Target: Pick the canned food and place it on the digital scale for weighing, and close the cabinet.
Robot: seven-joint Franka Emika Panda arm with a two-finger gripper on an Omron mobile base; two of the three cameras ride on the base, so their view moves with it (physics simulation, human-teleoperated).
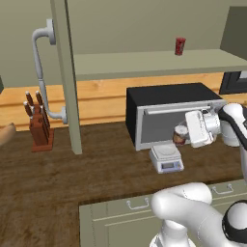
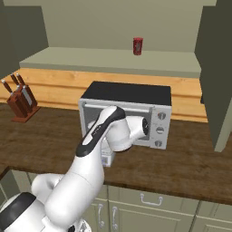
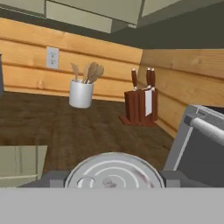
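Observation:
The canned food, a squat can with a dark red-brown label, hangs just above the right back part of the digital scale. My gripper is shut on the can from the right. In the hand view its silvery top sits between my two fingertips. My arm hides most of the scale in the right base view. The cabinet stands open: its left door swings out edge-on with a pale bar handle, and its right door is open too.
A silver-and-black toaster oven stands right behind the scale. A slim bright red can is on the cabinet shelf. A knife block stands at the left. A white utensil holder sits by the wall. Drawers run below the counter.

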